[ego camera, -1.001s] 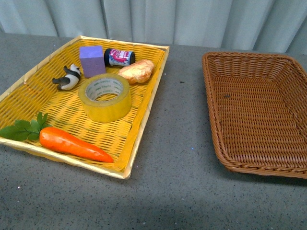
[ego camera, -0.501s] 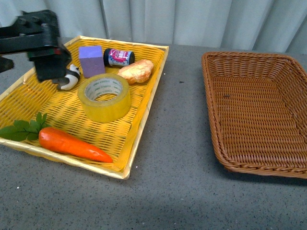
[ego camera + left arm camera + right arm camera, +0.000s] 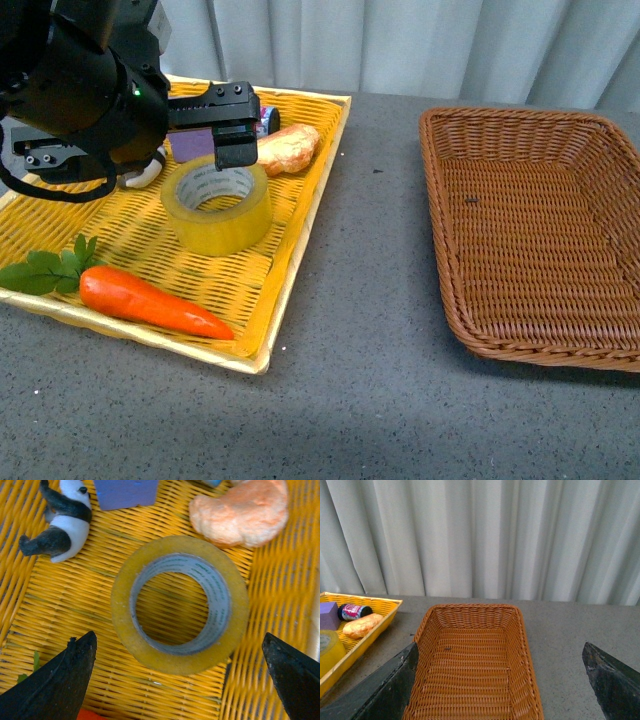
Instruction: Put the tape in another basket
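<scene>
Left gripper (image 3: 177,634), jaws spread wide, hovers over the tape (image 3: 180,605) lying flat in the yellow tray (image 3: 250,290) beside a carrot (image 3: 150,300), panda (image 3: 62,522) and bread (image 3: 240,512); the brown basket (image 3: 450,250) sits well apart.

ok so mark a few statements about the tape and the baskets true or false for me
The tape lies in the yellow tray: true.
The brown basket holds the carrot: false; the carrot lies in the yellow tray.
The left gripper is shut on the tape: false; it is open, spread wider than the roll.
The tape lies flat, hole upward: true.
The right gripper is open and holds nothing: true.
</scene>
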`<control>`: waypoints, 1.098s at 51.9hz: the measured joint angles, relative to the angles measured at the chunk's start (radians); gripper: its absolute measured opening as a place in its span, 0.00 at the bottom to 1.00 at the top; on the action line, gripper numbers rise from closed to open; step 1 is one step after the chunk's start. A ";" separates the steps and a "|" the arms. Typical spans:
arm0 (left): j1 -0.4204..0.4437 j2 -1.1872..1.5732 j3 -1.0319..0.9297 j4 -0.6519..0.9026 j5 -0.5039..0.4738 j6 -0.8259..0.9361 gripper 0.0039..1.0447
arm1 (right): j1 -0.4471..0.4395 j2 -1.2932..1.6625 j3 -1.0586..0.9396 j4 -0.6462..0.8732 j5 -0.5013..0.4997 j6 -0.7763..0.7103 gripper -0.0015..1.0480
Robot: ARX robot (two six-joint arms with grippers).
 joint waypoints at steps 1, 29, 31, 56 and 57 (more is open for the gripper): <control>0.001 0.007 0.008 -0.010 -0.003 -0.006 0.94 | 0.000 0.000 0.000 0.000 0.000 0.000 0.91; 0.021 0.188 0.200 -0.193 -0.087 -0.112 0.94 | 0.000 0.000 0.000 0.000 0.000 0.000 0.91; 0.021 0.197 0.201 -0.200 -0.082 -0.116 0.94 | 0.000 0.000 0.000 0.000 0.000 0.000 0.91; 0.028 0.232 0.246 -0.232 -0.071 -0.148 0.51 | 0.000 0.000 0.000 0.000 0.000 0.000 0.91; 0.029 0.232 0.246 -0.235 -0.072 -0.148 0.47 | 0.000 0.000 0.000 0.000 0.000 0.000 0.91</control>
